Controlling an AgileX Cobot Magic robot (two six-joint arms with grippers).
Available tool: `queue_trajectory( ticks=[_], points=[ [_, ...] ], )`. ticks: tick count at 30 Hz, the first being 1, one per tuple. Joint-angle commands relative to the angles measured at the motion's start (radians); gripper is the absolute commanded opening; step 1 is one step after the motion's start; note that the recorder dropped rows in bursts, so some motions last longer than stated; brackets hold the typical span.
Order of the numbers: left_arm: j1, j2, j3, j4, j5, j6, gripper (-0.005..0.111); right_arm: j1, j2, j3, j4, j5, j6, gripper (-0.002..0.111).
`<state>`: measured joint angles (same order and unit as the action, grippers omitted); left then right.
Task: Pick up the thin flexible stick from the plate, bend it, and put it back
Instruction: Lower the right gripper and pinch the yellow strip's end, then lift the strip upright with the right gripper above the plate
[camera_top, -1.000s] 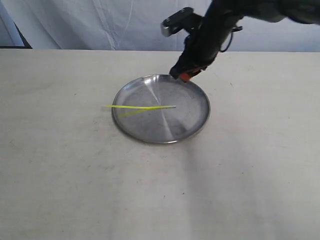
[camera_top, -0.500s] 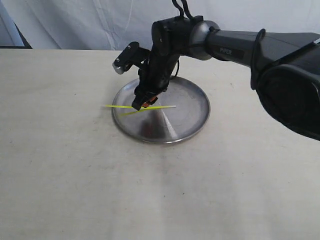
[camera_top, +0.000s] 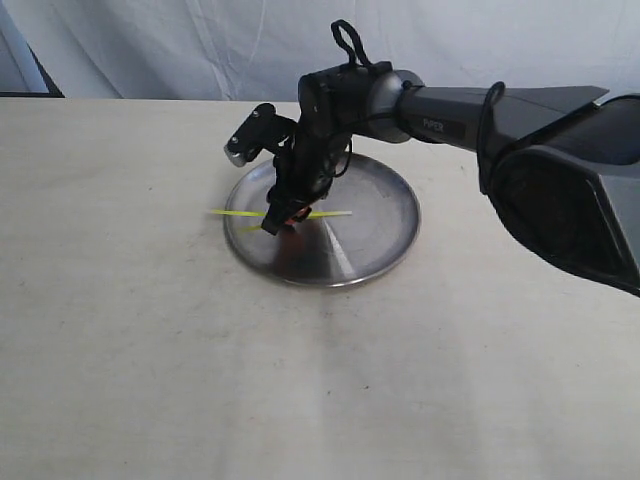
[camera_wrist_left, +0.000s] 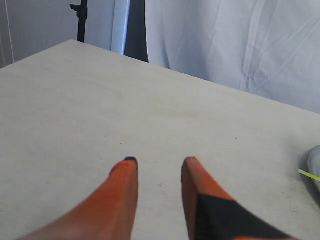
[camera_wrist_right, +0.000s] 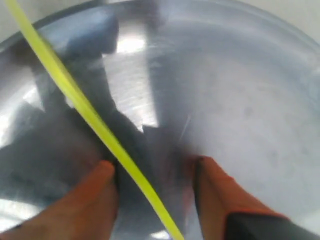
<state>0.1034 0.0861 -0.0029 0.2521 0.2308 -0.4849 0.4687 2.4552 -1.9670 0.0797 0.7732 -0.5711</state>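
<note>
The thin yellow-green stick (camera_top: 240, 213) lies across the left part of the silver plate (camera_top: 385, 215), its left end sticking out past the rim. My right gripper (camera_top: 273, 224) is down in the plate over the stick. In the right wrist view the stick (camera_wrist_right: 90, 112) runs between the orange fingers (camera_wrist_right: 97, 200), close to one of them; the right gripper (camera_wrist_right: 152, 167) is open around it. My left gripper (camera_wrist_left: 157, 161) is open over bare table, with only the stick's tip (camera_wrist_left: 310, 175) at the edge of its view.
The plate sits on a pale tabletop (camera_top: 150, 350) with a white cloth backdrop (camera_top: 150, 45) behind. The right arm's dark body (camera_top: 540, 140) reaches in from the right. A dark stand (camera_wrist_left: 82, 20) is beyond the table's far corner.
The right gripper came from the plate's far rim across to the left and dropped lower, down onto the stick. The stick and plate have not moved.
</note>
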Motion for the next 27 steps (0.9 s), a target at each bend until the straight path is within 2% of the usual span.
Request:
queue_trajectory(
  ticks=[1, 5, 19, 27],
  points=[
    [0.003, -0.005, 0.003, 0.002, 0.001, -0.001, 0.031, -0.001, 0.027, -0.004, -0.022, 0.005, -0.003, 0.027],
    [0.003, -0.005, 0.003, 0.002, 0.001, -0.001, 0.031, -0.001, 0.032, -0.004, -0.014, 0.032, 0.004, -0.001],
    [0.003, -0.005, 0.003, 0.002, 0.001, -0.001, 0.031, -0.003, -0.139, -0.004, 0.014, 0.057, 0.006, -0.001],
    [0.003, -0.005, 0.003, 0.002, 0.001, -0.001, 0.031, -0.03, -0.112, -0.004, -0.019, 0.243, 0.125, -0.001]
  ],
)
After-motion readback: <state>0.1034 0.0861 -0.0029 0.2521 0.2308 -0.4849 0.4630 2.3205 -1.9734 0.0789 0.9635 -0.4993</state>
